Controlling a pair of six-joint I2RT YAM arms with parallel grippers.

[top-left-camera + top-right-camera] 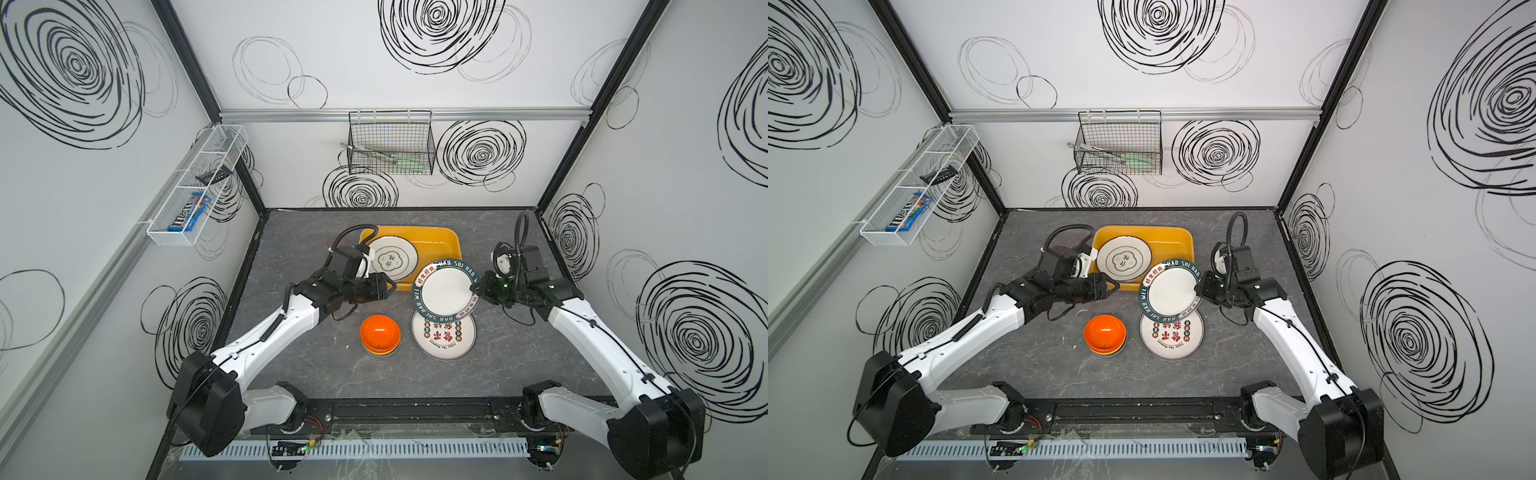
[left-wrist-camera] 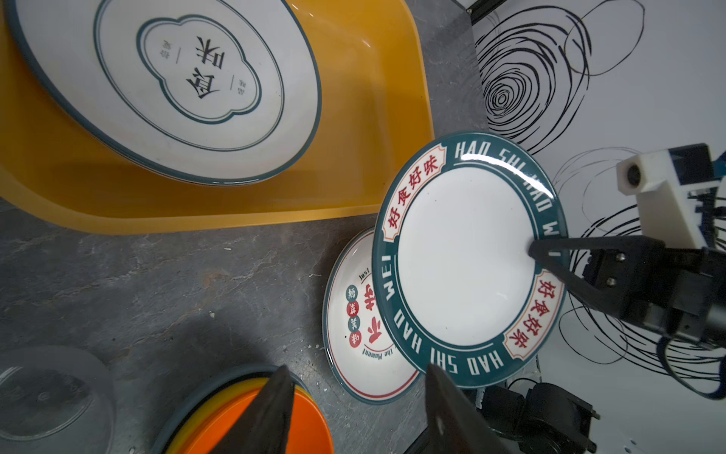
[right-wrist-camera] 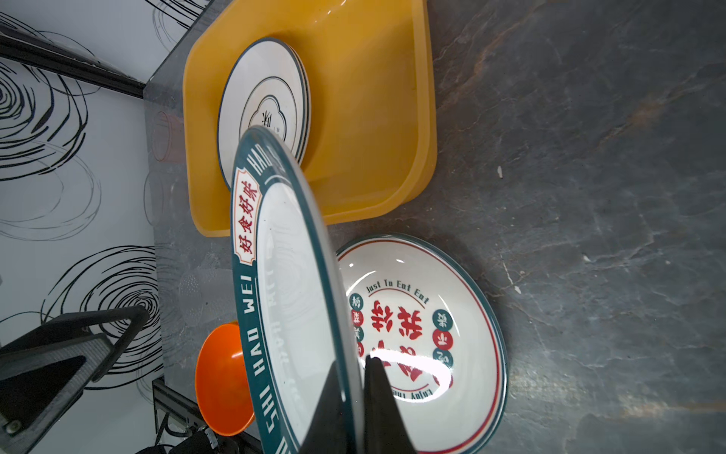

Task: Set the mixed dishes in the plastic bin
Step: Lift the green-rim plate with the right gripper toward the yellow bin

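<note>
One plate (image 1: pixel 392 259), perhaps more beneath it, lies flat in the left half of the plastic bin (image 1: pixel 438 245), far centre of the table (image 1: pixel 299 249).

Step in hand: next plate in transit. Right gripper (image 1: pixel 475 288) pinched tight on the right edge of the green-rim plate (image 1: pixel 444 291). That plate is airborne and tilted, at the bin's near right corner, above the red-character plate (image 1: pixel 442 338) lying on the table.

Left gripper (image 1: pixel 390 286) roughly half open, empty, at the bin's near edge, just left of the held plate.

Bowl stack (image 1: pixel 379 334), orange on top, near centre. Clear cup (image 2: pixel 51 393) beside it.

Next, as I judge it: carry the plate farther, level it over the bin's bare right half, lower, release. Watch the rim against the bin wall.
</note>
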